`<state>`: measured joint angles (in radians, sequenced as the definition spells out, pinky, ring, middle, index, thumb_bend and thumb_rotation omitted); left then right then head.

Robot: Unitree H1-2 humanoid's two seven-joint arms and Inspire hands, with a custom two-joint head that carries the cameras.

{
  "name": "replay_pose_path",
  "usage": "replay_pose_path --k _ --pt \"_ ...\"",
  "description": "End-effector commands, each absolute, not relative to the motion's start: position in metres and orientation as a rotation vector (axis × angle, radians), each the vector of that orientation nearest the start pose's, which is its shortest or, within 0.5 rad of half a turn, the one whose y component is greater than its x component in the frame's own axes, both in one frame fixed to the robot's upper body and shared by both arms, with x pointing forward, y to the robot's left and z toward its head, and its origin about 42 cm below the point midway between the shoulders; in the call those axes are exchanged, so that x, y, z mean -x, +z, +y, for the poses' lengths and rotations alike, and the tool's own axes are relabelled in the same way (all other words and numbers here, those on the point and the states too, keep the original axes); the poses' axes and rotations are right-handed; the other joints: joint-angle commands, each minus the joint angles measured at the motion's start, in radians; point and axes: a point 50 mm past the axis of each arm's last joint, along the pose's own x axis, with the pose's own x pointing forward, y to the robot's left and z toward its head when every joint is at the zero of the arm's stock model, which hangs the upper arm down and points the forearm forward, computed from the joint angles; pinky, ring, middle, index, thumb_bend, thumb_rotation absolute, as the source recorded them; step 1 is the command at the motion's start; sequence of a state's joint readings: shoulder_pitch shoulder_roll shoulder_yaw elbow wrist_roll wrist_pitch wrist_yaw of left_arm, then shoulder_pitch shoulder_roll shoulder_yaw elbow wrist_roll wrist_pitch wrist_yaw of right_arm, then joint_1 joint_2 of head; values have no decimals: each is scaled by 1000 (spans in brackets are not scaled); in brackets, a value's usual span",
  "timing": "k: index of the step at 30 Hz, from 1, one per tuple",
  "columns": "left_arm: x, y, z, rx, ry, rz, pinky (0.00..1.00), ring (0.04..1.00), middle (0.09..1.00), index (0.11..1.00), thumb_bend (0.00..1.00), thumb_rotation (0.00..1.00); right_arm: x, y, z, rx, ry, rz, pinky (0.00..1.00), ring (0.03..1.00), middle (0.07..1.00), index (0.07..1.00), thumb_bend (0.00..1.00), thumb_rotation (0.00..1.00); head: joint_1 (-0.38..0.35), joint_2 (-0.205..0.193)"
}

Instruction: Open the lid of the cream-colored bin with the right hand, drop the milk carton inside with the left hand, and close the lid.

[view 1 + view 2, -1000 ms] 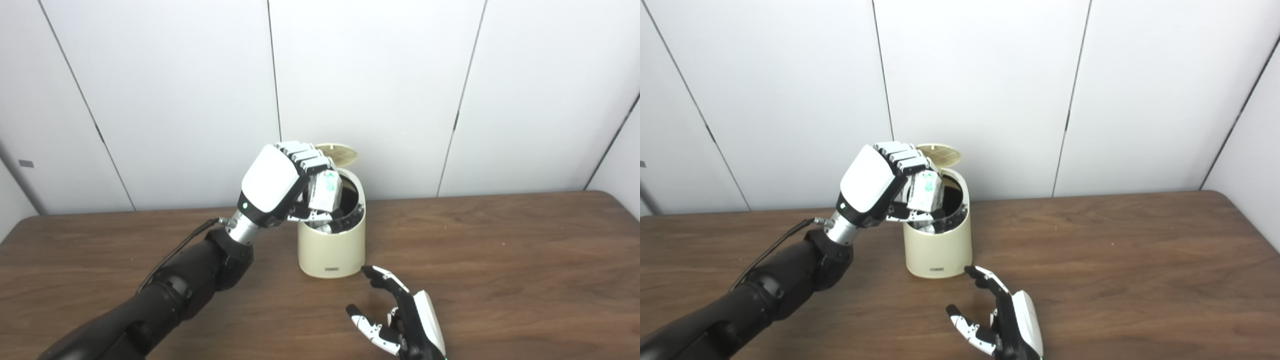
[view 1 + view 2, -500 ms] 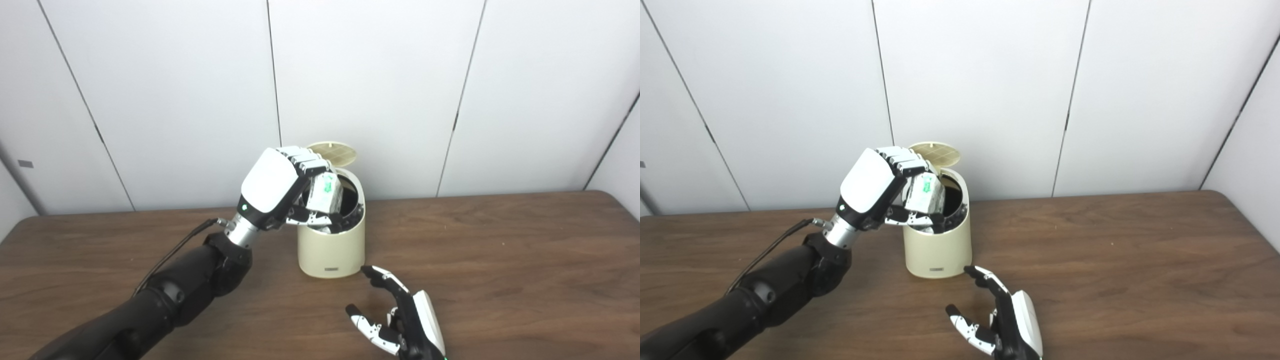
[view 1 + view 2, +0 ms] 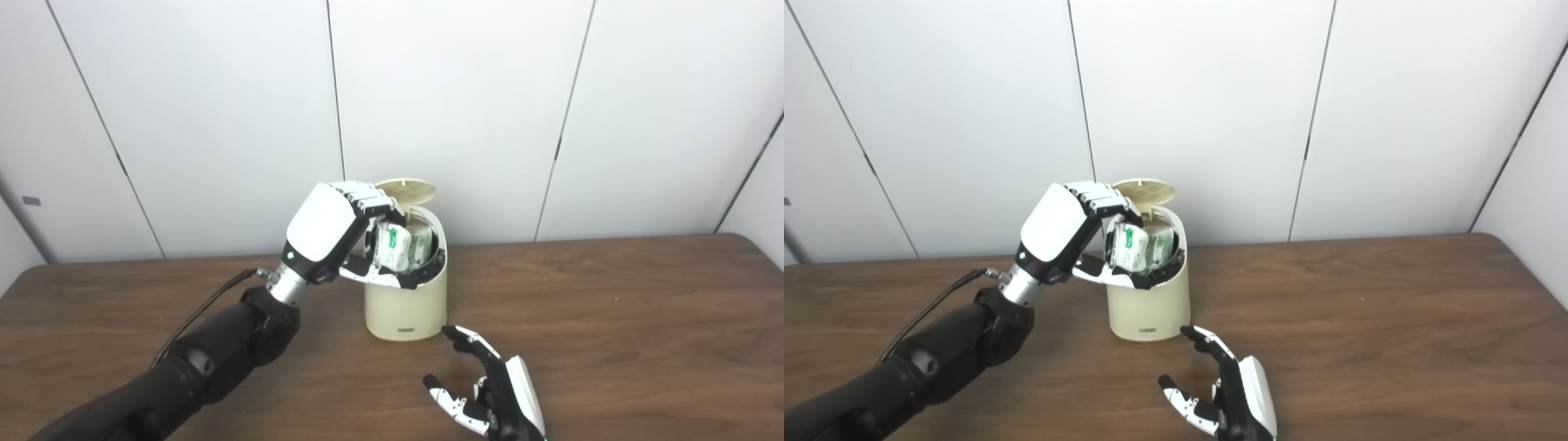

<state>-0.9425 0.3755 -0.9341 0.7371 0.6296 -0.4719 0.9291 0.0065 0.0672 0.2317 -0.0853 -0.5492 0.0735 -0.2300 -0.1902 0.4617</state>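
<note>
Milk carton (image 3: 401, 245) in bin (image 3: 406, 306) mouth, left robot hand (image 3: 334, 236) seemingly loosened.

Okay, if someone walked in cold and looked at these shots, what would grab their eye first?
Most likely the left robot hand, raised mid-scene over the open cream-colored bin and holding a white and green milk carton at its mouth. The bin's lid is tipped up behind it, toward the white wall. Nearer the camera, the right robot hand rests open on the dark wooden table, just in front of the bin.
</note>
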Motion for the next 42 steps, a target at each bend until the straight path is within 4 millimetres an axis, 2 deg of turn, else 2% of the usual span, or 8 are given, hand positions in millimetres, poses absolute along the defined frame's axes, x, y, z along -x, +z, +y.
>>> replay_pose_path --k 1,9,15,21,30,37,40,42 --pt "-492 269 155 -998 -161 -1204 472 530 516 518 994 573 -273 115 -131 469 -15 -83 709 783 798 776 262 222 -1 2" --pt "-493 268 155 -1003 -161 -1202 458 527 516 520 971 532 -273 115 -131 469 -12 -75 717 789 802 780 259 268 -1 1" --pt "-492 270 155 -998 -157 -1213 468 530 518 521 961 511 -274 114 -132 468 -14 -82 711 785 800 777 261 238 0 2" --pt "-487 277 157 -968 -123 -1254 477 554 554 556 957 498 -273 115 -133 471 -10 -80 719 791 801 778 255 274 4 3" --pt "-479 280 165 -938 -111 -1269 482 553 551 554 950 497 -274 115 -132 470 -14 -81 709 785 799 775 261 207 4 -1" --pt "-463 273 176 -890 -88 -1280 502 548 551 550 944 502 -274 115 -132 469 -11 -84 713 785 799 776 260 241 5 3" --pt "-452 270 183 -854 -55 -1300 500 550 550 546 933 501 -274 114 -134 470 -13 -88 710 782 796 772 259 235 7 4" --pt "-438 266 190 -810 -24 -1302 498 553 552 546 920 500 -274 115 -134 471 -13 -77 716 786 799 775 260 248 12 4"
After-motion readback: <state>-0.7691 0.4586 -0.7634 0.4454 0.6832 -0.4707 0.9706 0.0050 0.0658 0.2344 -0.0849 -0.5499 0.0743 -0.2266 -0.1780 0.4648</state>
